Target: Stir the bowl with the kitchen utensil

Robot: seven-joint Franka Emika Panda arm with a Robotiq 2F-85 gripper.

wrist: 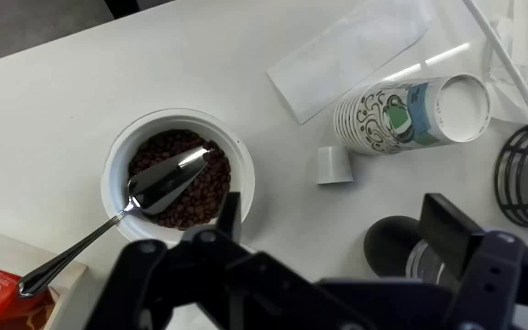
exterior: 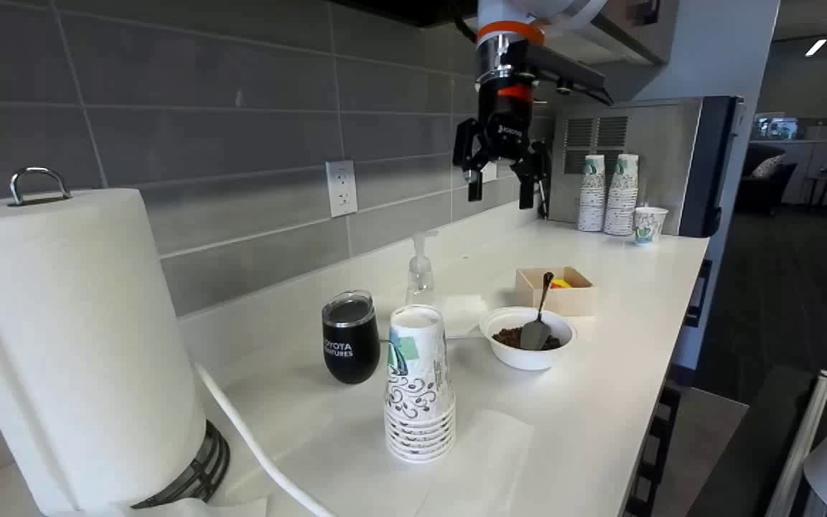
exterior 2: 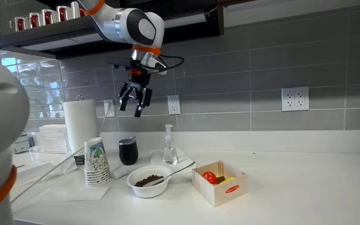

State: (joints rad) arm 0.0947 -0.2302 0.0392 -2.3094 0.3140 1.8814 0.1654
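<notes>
Tool [exterior: 500, 195] of mine is hanging spread apart above surface [exterior: 578, 416]; utensil [exterior: 536, 333] is leaning in bowl [exterior: 525, 360], on probable beans [wrist: 200, 204].

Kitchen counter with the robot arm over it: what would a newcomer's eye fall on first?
Probably the open, empty black gripper, hanging high over the white counter. Next, the white bowl of brown bean-like pieces, with a shiny metal utensil lying in it and jutting past its edge. Beside the bowl, a bright red item stands out inside a pale wooden box.
</notes>
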